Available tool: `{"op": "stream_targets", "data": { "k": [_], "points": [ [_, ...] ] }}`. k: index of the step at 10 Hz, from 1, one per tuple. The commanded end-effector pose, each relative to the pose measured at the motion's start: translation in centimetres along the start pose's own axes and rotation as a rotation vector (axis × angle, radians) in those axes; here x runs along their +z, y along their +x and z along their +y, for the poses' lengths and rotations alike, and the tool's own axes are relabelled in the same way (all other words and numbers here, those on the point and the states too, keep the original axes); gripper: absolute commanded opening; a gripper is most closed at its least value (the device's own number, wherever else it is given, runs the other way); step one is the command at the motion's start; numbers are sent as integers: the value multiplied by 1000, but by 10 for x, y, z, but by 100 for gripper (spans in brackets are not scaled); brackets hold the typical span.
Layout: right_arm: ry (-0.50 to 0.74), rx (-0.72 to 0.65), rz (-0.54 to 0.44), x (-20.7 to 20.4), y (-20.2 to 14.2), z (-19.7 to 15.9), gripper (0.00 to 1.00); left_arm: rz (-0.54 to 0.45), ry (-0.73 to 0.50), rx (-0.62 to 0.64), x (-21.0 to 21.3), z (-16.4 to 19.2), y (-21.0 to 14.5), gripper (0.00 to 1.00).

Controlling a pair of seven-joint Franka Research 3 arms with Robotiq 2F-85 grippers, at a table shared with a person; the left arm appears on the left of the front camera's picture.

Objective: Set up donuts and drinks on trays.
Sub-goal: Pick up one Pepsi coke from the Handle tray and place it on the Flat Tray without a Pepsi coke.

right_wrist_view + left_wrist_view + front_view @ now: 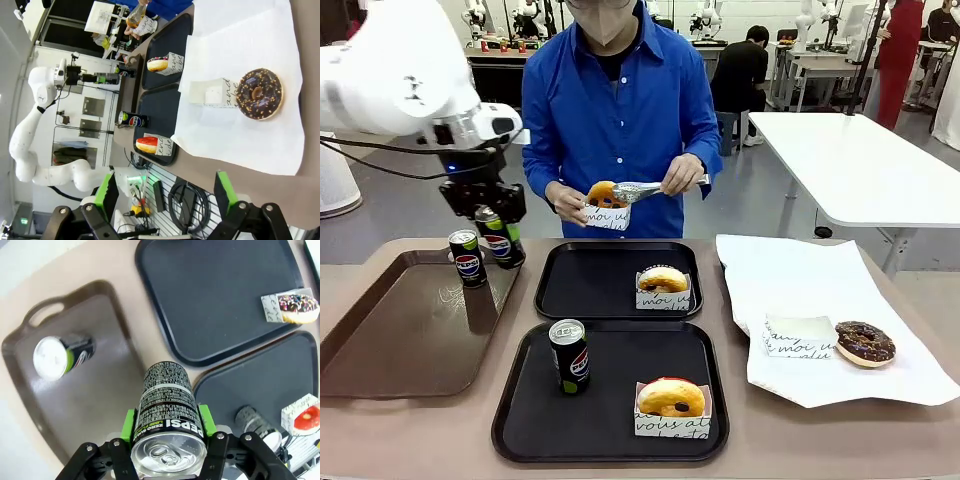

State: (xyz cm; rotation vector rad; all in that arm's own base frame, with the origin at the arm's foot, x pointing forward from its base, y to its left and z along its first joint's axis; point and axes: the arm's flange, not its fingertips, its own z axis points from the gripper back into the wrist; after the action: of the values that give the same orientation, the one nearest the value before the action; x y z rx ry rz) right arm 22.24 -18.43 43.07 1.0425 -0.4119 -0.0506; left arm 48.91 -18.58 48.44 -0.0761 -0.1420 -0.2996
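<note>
A glossy brown tray [400, 340] sits at the tan table's [760, 447] left; a white paper sheet [790, 280] (slightly creased) lies right.

Long brown plastic tray [410, 330]: high gloss, smooth, mirror-like under the cans. Far black near-square plastic tray [585, 285] and near black near-square plastic tray [620, 360]: satin-matt, with only a soft sheen. Slim black metal can with silver top [167, 405]: smooth printed wall, bright bare-metal lid. White paper sleeve with black script [663, 298]: matt, stiffly folded. Large white paper sheet [790, 280]: matt, lightly creased. Chocolate-glazed ring donut [865, 342]: shiny icing, rough with crumbs. Silvery metal tongs [645, 190]: polished. Blue cloth shirt [620, 110]: soft, matt, wrinkled. Tan tabletop [820, 445]: smooth, matt.
</note>
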Motion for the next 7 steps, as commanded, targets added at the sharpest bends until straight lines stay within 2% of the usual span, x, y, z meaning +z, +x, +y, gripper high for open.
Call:
{"op": "stream_targets", "data": {
  "k": [1,3,4,5,6,7],
  "points": [
    [10,5,0,0,0,0,100,-4,-24,6,-13,-7,26,58],
    [10,5,0,0,0,0,100,15,-54,-21,-42,-10,40,58],
    [10,5,0,0,0,0,100,57,-47,-4,-50,-8,39,58],
    [10,5,0,0,0,0,100,137,-1,36,-38,-2,18,58],
    [10,5,0,0,0,0,100,251,50,19,-6,17,-27,58],
    [10,5,0,0,0,0,100,265,51,-31,11,33,-56,58]
  ]
}}
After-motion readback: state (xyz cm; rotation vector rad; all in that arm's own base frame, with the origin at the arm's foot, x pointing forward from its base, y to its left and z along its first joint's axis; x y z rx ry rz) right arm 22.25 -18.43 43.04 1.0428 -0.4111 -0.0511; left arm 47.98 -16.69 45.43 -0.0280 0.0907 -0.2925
